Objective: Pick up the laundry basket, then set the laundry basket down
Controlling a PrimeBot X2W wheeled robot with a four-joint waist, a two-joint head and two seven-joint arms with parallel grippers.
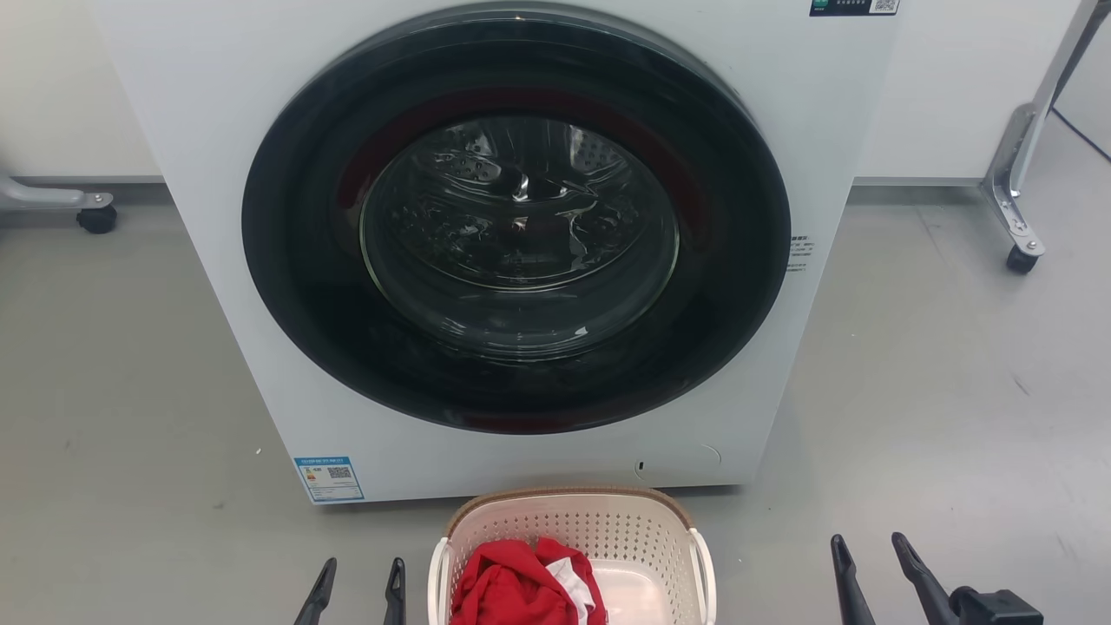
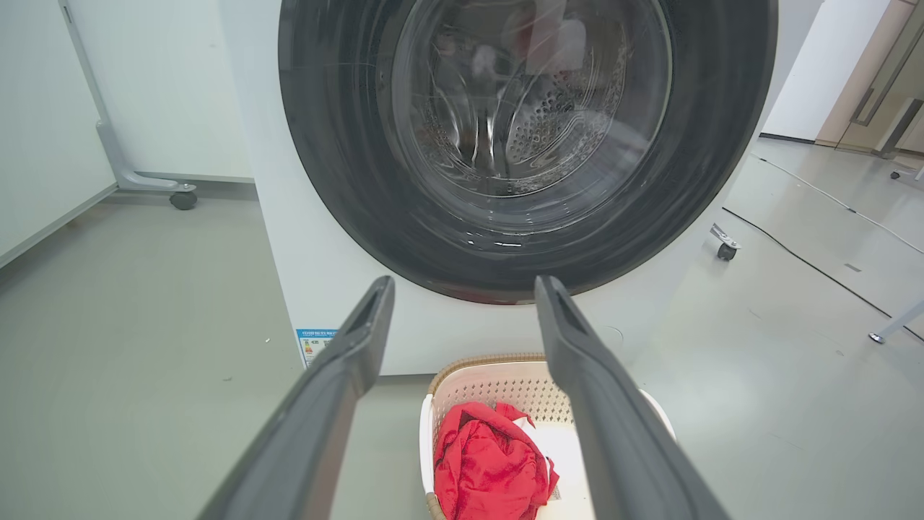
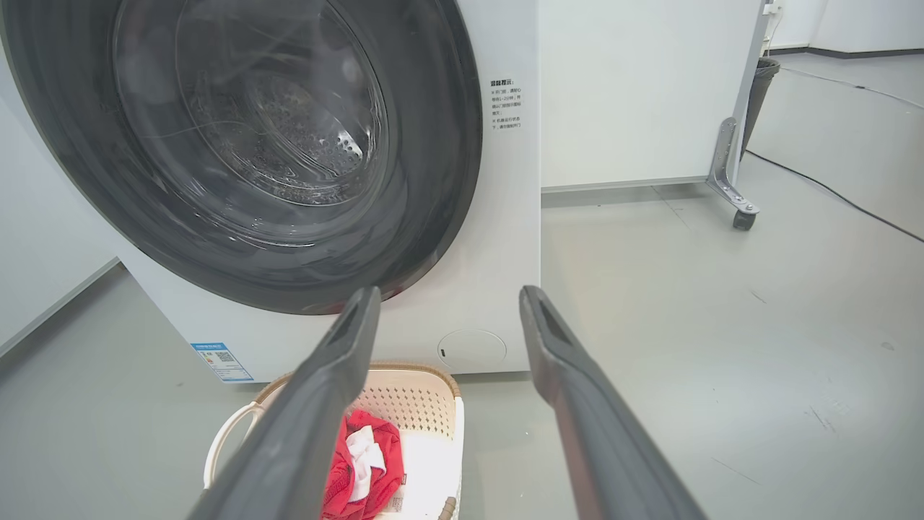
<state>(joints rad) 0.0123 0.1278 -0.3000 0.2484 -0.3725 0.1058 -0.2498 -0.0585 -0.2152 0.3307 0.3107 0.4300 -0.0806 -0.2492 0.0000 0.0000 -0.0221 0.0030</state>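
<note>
The laundry basket (image 1: 573, 521) is cream-white with perforated walls and a brown rim. It stands on the floor right in front of the washer, at the bottom middle of the head view. A red and white cloth (image 1: 521, 586) lies inside it. My left gripper (image 1: 360, 577) is open, just left of the basket's left handle and apart from it. My right gripper (image 1: 868, 551) is open, well to the right of the basket. The left wrist view has the basket (image 2: 498, 379) low between the fingers, and the right wrist view has the basket (image 3: 415, 404) at lower left.
The white front-loading washer (image 1: 217, 130) with its dark round door (image 1: 516, 217) shut fills the space ahead. Metal frame legs on castors (image 1: 1020, 256) stand at far right and at far left (image 1: 95, 217). Grey floor lies to both sides. A cable (image 2: 816, 267) runs across the floor on the right.
</note>
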